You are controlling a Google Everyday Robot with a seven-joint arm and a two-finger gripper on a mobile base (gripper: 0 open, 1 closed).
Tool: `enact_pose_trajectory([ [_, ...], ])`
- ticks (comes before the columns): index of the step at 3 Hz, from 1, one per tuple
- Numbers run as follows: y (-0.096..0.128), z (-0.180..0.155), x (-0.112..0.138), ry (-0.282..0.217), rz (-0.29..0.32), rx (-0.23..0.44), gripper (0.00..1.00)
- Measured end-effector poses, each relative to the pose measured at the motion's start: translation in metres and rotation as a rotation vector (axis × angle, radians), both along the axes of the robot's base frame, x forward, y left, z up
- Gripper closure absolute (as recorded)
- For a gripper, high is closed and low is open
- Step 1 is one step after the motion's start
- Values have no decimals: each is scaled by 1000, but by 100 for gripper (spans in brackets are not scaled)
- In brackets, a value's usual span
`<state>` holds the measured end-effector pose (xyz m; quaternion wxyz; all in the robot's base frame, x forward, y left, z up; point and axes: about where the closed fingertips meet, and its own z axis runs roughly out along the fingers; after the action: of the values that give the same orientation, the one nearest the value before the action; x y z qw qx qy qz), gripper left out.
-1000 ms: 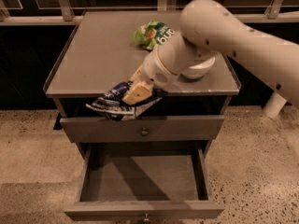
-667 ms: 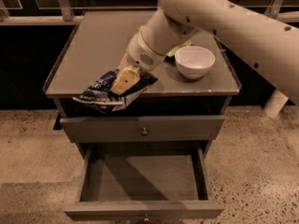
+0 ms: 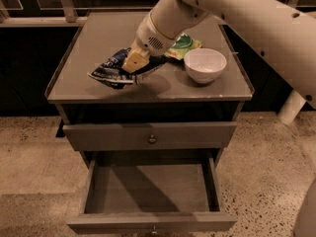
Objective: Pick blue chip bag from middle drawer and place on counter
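Note:
The blue chip bag (image 3: 114, 71) is a crinkled dark-blue foil bag with white lettering. It hangs a little above the grey counter (image 3: 94, 38), over its front middle, and throws a shadow on it. My gripper (image 3: 134, 63) is shut on the bag's right part, with the yellowish fingers (image 3: 136, 60) pinching the foil from above. The arm reaches in from the upper right. The middle drawer (image 3: 148, 186) stands pulled out below the counter, and its flat grey floor holds nothing.
A white bowl (image 3: 205, 64) sits on the counter's right front. A green snack bag (image 3: 183, 44) lies behind it, partly under my arm. The upper drawer (image 3: 150, 135) with a small knob is shut. A white post (image 3: 291, 107) stands at right on the speckled floor.
My gripper has carried the blue chip bag from the counter's front edge up and back over the counter top. The arm has swung away, so the green bag shows again.

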<state>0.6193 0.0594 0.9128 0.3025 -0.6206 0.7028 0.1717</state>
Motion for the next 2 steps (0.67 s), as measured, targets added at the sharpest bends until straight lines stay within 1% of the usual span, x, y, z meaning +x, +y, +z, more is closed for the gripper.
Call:
enact_pose_trajectory([
  [1, -30, -4, 26, -85, -115, 9, 100],
  [2, -62, -10, 47, -140, -204, 41, 100],
])
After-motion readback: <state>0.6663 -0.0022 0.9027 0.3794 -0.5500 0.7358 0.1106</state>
